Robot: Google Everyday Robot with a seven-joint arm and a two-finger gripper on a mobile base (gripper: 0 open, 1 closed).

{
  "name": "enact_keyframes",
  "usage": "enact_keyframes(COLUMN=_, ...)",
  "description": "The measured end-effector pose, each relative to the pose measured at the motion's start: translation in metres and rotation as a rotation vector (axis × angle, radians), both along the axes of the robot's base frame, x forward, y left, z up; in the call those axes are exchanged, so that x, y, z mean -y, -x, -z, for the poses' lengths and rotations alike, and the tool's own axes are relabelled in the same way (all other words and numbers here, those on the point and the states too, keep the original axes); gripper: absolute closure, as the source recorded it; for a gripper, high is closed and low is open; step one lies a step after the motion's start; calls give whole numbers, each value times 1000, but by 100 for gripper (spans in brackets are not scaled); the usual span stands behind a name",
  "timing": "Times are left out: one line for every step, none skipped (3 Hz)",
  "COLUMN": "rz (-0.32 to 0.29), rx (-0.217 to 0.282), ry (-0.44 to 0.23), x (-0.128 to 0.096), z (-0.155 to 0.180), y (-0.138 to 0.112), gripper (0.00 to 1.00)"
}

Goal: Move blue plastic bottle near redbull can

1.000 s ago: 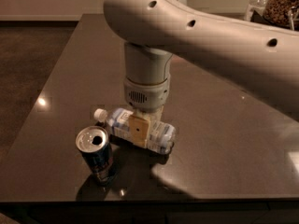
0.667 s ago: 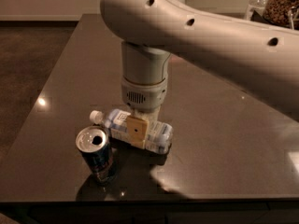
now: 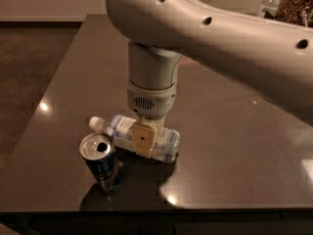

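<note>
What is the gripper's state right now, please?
Gripper: opening around the blue plastic bottle, low over the table, beside the redbull can.

Gripper [image 3: 145,135] is opening around the blue plastic bottle [image 3: 167,144] at mid-body. Only 1 of the 2 fingers [image 3: 142,139] shows; the other is hidden behind the bottle. Label text is illegible. Arm [image 3: 220,38] is cut off at the top and right edges.
</note>
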State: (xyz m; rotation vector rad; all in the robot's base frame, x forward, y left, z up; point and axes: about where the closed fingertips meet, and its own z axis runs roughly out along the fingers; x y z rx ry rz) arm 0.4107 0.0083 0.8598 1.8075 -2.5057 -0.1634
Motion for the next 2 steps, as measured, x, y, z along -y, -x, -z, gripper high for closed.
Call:
enact_keyframes(rz=-17, rx=-6, ry=0, x=0, z=0, y=4, gripper=16)
enact_keyframes(rz=-19, rx=3, ry=-9, x=-2, z=0, y=2, gripper=0)
